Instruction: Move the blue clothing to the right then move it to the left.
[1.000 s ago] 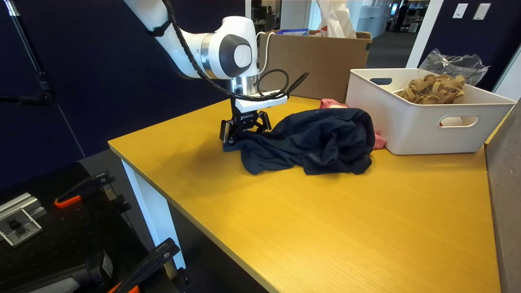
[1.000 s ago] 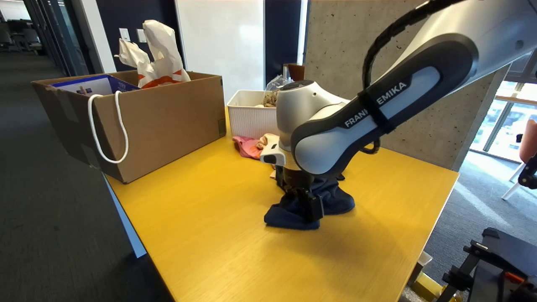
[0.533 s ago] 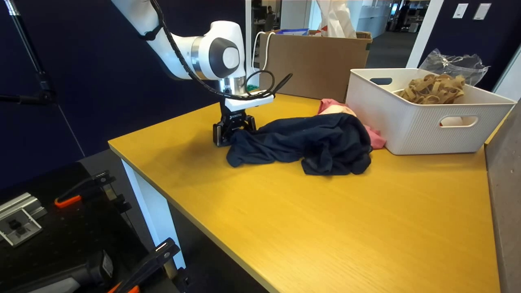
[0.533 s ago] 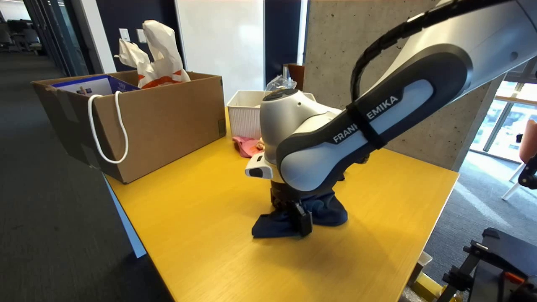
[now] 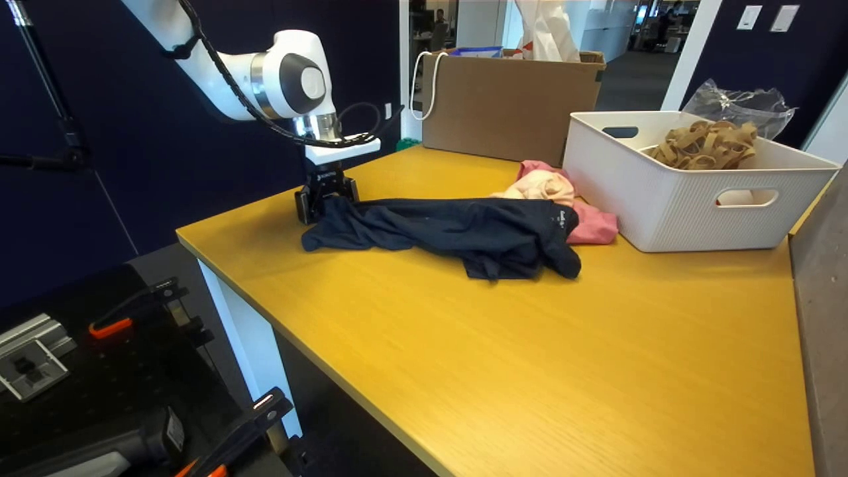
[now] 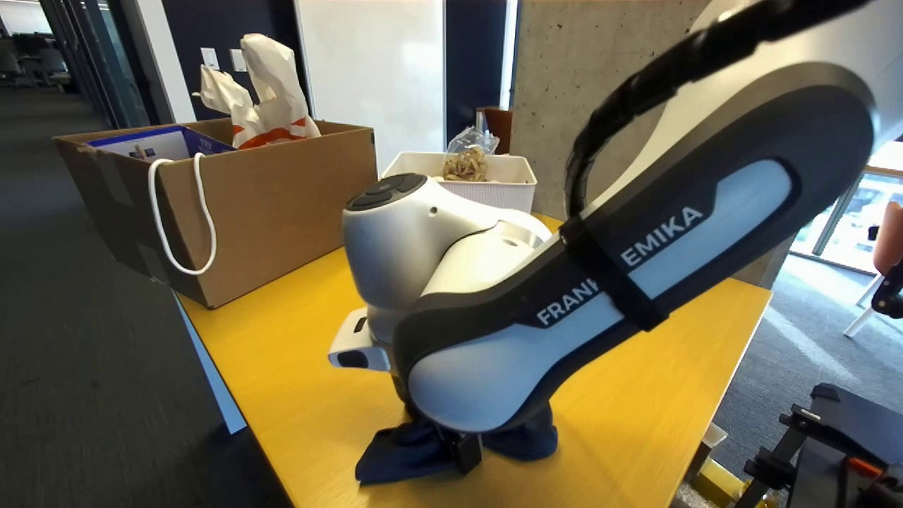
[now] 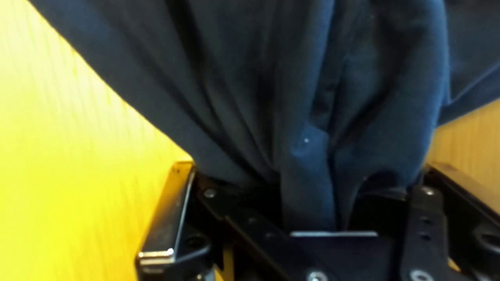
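Forearm (image 6: pixel 677 233) slanted downward in both exterior views; wrist (image 5: pixel 301 79) bent, gripper (image 5: pixel 328 207) pointed down. Fingers (image 7: pixel 166 218) seen in wrist view: clamped shut on a thin fold of the blue cloth.

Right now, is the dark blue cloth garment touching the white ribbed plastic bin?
No: in an exterior view, the crumpled pink cloth fills the gap between the blue garment and the white bin.

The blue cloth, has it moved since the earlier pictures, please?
Yes: in an exterior view, the blue cloth has shifted picture-left, away from the bin.
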